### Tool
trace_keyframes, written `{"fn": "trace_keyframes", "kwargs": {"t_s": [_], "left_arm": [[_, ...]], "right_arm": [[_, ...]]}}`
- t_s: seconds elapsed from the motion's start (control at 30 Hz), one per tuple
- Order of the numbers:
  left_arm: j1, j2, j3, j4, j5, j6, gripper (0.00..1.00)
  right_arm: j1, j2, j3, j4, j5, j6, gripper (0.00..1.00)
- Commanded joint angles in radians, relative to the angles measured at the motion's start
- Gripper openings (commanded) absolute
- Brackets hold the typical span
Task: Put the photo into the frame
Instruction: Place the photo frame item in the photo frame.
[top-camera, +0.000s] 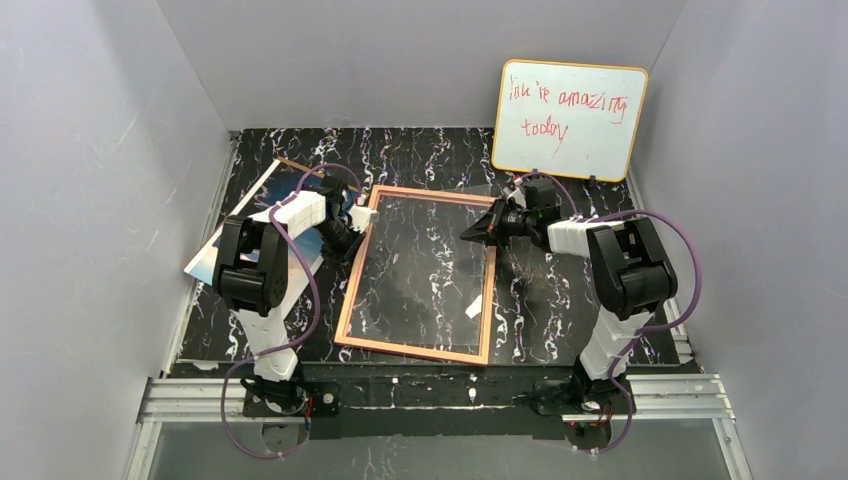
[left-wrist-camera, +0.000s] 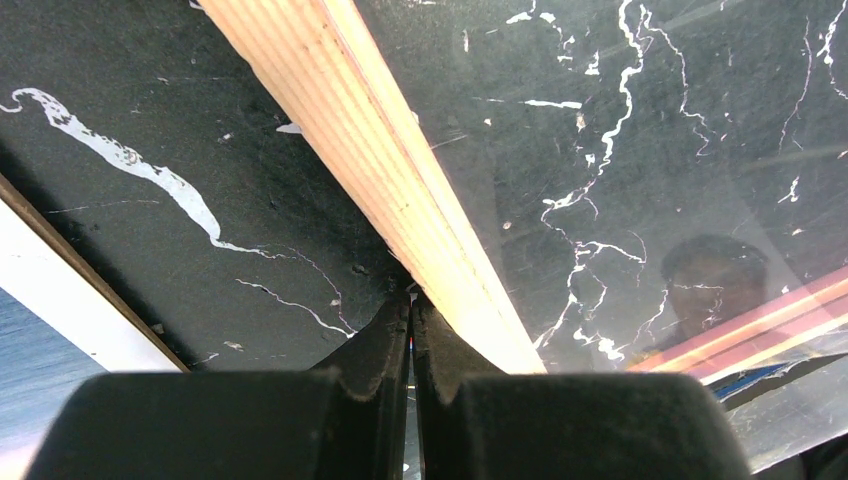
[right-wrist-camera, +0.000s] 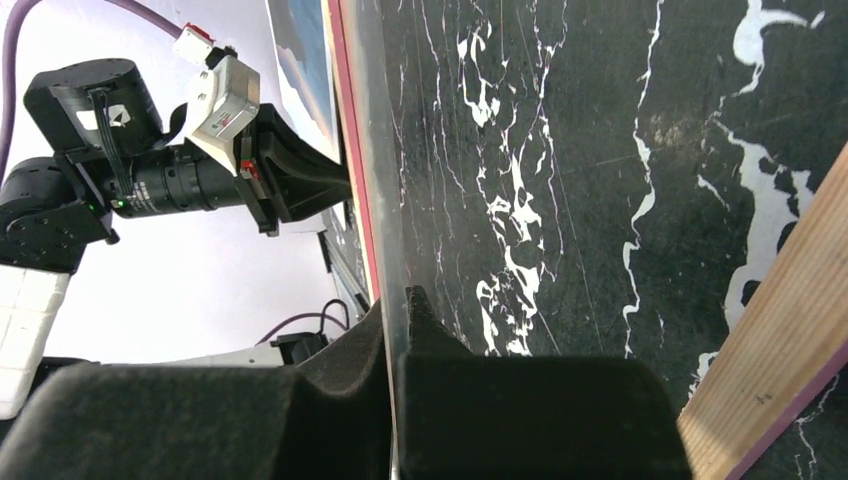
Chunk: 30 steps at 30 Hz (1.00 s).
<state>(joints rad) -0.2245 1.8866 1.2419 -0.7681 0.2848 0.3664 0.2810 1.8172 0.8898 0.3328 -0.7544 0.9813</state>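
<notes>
**Top external.** Saw the frame (top-camera: 410, 349) lying orange-tan side up in the middle of the black marbled table (top-camera: 545, 300), between the two arms. Noted the clear pane (top-camera: 425, 265) over its opening, but could not tell from here whether it lay flat or was raised. Found the right gripper (top-camera: 466, 237) reaching in over the right rail and the left gripper (top-camera: 352, 238) at the far end of the left rail. Could not judge either grip from here. Spotted the photo (top-camera: 207, 262) left of the frame, partly hidden under the left arm, blue at its far end. Marked a yellow-edged whiteboard (top-camera: 570, 120) with red writing at the far right.

**Left wrist.** Caught up close the fingers pressed together, tips touching the outer side of the pale wooden rail. Could not tell whether anything thin sat between them. Glimpsed the photo's blue in the lower left corner, apart from the rail.

**Right wrist.** Made out the fingers pinching the pane's edge, the sheet seen edge-on. Saw the left gripper beyond it, tips at the pink edge, and the photo behind.
</notes>
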Motion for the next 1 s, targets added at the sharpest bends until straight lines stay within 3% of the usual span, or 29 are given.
{"fn": "trace_keyframes", "kwargs": {"t_s": [0.0, 0.23, 0.4, 0.8, 0.97], "left_arm": [[-0.016, 0.039, -0.017, -0.025, 0.027, 0.008, 0.03], [-0.016, 0.042, -0.019, -0.02, 0.028, 0.005, 0.03], [-0.016, 0.039, -0.019, -0.02, 0.025, 0.003, 0.04], [-0.016, 0.038, -0.025, -0.019, 0.025, -0.001, 0.04], [-0.016, 0.034, -0.028, -0.015, 0.027, 0.0, 0.04]], "right_arm": [[0.007, -0.003, 0.067, -0.041, 0.052, -0.042, 0.14], [0.036, 0.0, 0.189, -0.251, 0.152, -0.158, 0.55], [0.07, 0.006, 0.285, -0.428, 0.247, -0.258, 0.76], [0.173, 0.077, 0.477, -0.742, 0.466, -0.338, 0.83], [0.184, 0.072, 0.489, -0.779, 0.485, -0.312, 0.86]]}}
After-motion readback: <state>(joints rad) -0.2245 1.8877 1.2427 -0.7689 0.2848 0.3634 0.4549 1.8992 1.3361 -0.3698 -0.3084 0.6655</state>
